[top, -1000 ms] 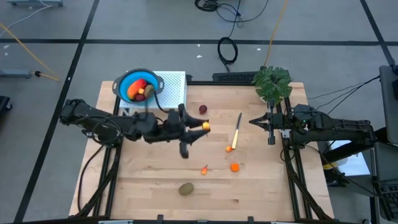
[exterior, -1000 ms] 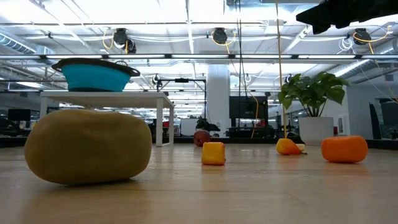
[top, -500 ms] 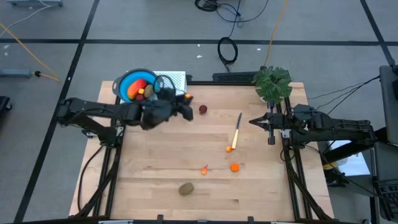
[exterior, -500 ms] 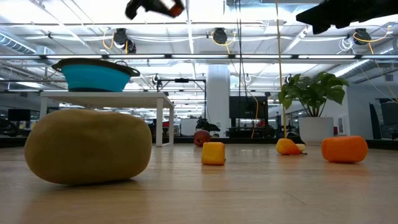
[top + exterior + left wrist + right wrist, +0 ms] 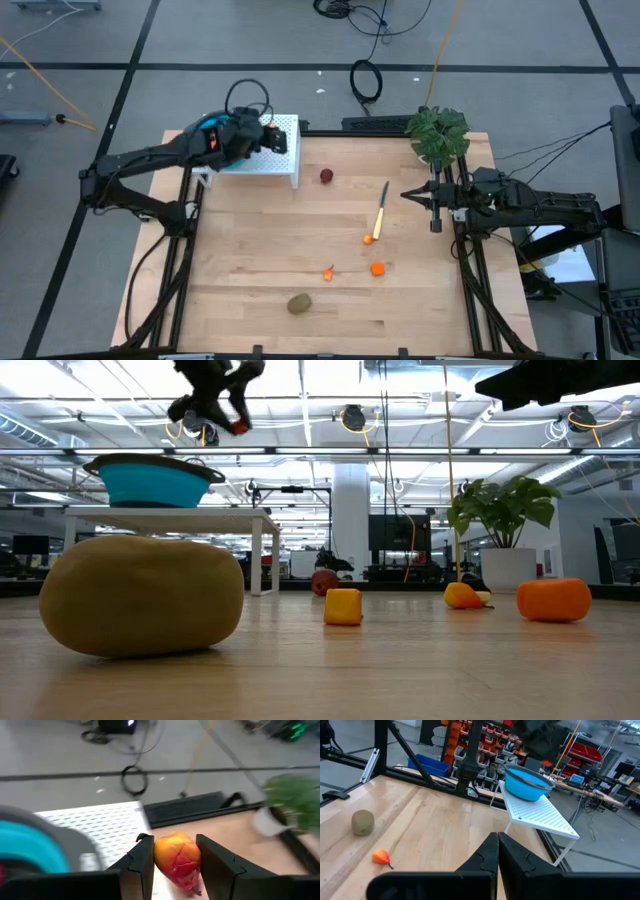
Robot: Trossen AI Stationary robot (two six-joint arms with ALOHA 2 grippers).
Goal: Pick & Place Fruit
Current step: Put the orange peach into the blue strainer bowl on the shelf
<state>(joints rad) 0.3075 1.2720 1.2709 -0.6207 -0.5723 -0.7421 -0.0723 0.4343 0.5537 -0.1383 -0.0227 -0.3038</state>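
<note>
- Wooden planks form the tabletop [image 5: 260, 240], pale and matte, with grey floor around it and a workshop hall beyond in the low view.
- Taking the blue bowl [image 5: 150, 480] as the landmark: it sits on a white perforated metal stand [image 5: 283, 150] at the table's far left corner.
- The left gripper [image 5: 268, 138] hangs above the stand, just beside the bowl on the side toward the table's middle. Its fingers are pinched on a red-orange fruit [image 5: 177, 859], glossy and toy-like, yellow on the end away from the camera, its long axis running along the fingers.
- Judged from this, the coming move is a short carry toward the bowl, then a release; the left arm is by far the nearer to the bowl.
- In the low view the held fruit is a small red spot well above the bowl's rim.
- Fruit not yet moved, all well away from the bowl: a dark red ball [image 5: 326, 176] nearest the stand, a dull brown-green oval [image 5: 298, 303] by the near edge, a smooth orange piece [image 5: 377, 268], and a small orange-yellow bit [image 5: 329, 272] between those two.
- A slim yellow-handled knife [image 5: 380, 214] lies lengthwise farther from the bowl than the ball, another orange bit [image 5: 368, 239] at its handle end.
- The right gripper [image 5: 433, 208] waits far across the table from the bowl, below a leafy potted plant [image 5: 438, 133]; its fingers are pressed together and hold nothing.
</note>
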